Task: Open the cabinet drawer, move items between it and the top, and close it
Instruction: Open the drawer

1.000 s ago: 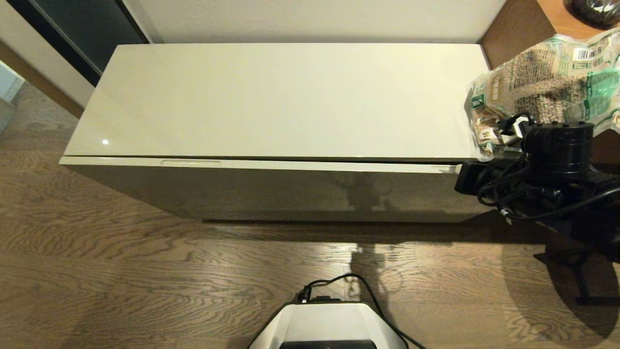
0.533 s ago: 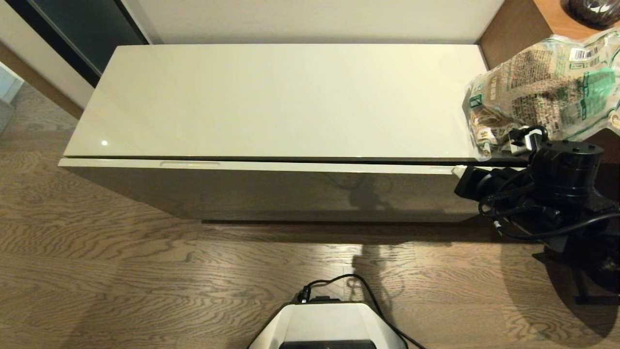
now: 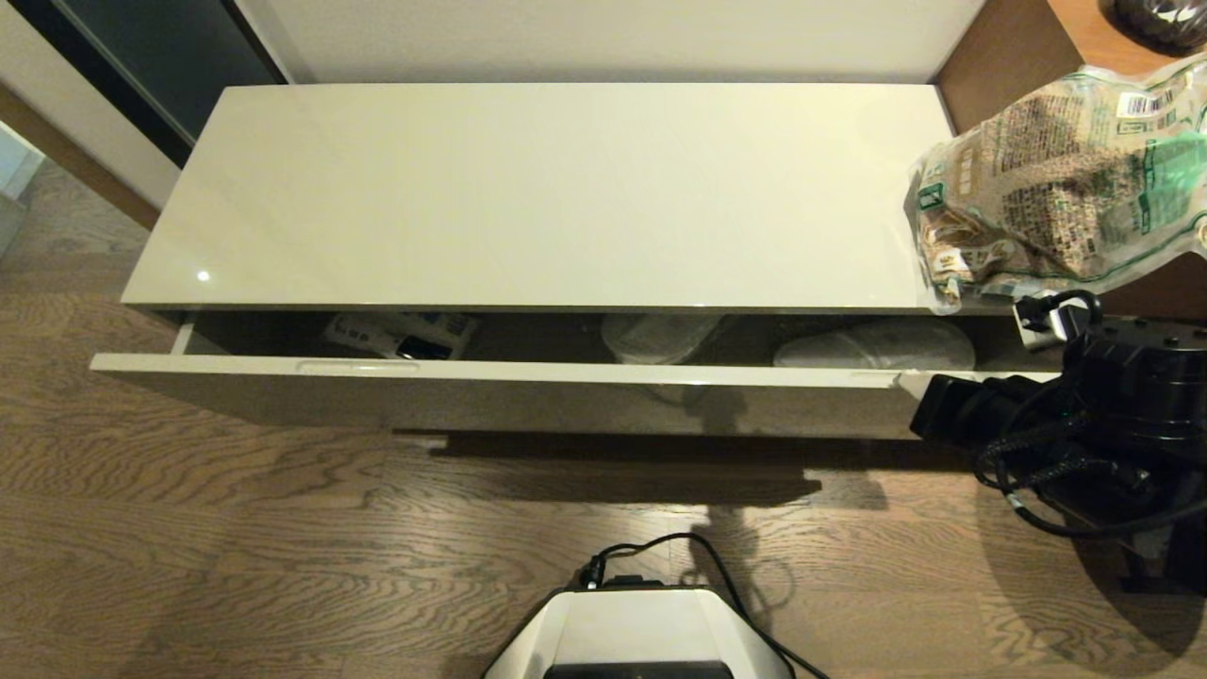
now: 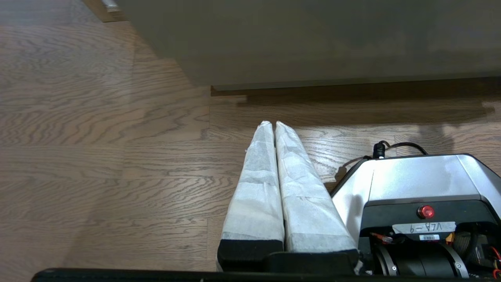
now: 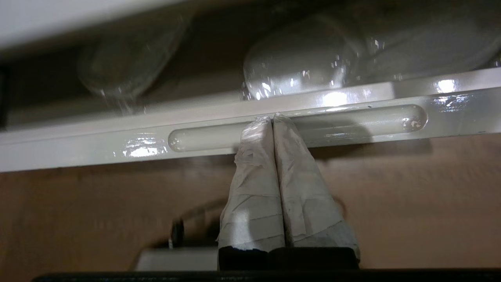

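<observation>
The cabinet drawer (image 3: 566, 371) stands pulled out a short way under the cream top (image 3: 547, 189). My right gripper (image 3: 905, 380) is at its right end, shut, with both fingertips (image 5: 273, 117) set in the right slot handle (image 5: 352, 125). Inside the drawer, at the left, lies the small white packet (image 3: 401, 335). The large clear bag with green print (image 3: 1056, 189) rests at the top's right end, overhanging the brown furniture. My left gripper (image 4: 274, 123) is parked low over the floor, shut and empty.
A wrapped white slipper (image 3: 872, 347) and a second wrapped one (image 3: 660, 337) lie in the drawer's middle and right. Brown wooden furniture (image 3: 1084, 28) with a dark object (image 3: 1160, 19) stands at the right. My base (image 3: 641, 632) is in front, on wooden floor.
The drawer has slid out towards me, from a thin gap to an opening that shows its contents. My right gripper moved back with the handle. The bag has not moved.
</observation>
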`<state>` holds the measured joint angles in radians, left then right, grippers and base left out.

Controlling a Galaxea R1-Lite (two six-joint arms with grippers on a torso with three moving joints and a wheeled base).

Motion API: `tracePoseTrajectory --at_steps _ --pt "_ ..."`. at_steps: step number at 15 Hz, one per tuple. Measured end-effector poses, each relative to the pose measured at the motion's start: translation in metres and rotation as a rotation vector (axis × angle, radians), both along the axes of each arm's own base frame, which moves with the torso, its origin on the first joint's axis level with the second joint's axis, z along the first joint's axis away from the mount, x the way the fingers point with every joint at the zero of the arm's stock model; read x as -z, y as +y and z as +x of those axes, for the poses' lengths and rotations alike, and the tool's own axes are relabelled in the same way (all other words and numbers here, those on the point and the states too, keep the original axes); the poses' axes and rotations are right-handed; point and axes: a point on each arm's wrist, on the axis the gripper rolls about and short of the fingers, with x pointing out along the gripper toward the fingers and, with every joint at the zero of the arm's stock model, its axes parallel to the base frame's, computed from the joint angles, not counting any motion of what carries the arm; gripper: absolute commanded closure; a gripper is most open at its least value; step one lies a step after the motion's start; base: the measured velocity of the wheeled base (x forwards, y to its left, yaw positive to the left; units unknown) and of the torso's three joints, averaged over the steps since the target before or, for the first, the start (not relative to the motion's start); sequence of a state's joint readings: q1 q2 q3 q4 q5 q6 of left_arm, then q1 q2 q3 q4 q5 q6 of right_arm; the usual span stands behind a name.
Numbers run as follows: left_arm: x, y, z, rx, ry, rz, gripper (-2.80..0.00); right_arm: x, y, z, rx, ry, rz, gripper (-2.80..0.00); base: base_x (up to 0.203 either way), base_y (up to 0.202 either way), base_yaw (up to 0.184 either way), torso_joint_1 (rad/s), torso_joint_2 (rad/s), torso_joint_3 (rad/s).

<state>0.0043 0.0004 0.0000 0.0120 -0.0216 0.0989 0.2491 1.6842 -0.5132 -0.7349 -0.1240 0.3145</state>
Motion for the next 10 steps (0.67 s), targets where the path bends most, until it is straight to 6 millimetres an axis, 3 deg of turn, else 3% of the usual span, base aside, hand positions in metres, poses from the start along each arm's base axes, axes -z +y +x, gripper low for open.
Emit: tracePoseTrajectory --at_steps 6,10 --pt "0.0 0.0 0.0 0.001 0.0 0.0 0.0 -0.002 -0.014 -0.059 -0.054 0.427 -0.062 0.0 0.0 0.0 0.0 0.0 0.0 0.0" --pt "0.0 0.0 0.0 0.0 0.0 0.0 0.0 -0.033 -0.022 -0.083 -0.052 0.377 -0.039 0.0 0.0 0.0 0.0 0.0 0.0 0.0"
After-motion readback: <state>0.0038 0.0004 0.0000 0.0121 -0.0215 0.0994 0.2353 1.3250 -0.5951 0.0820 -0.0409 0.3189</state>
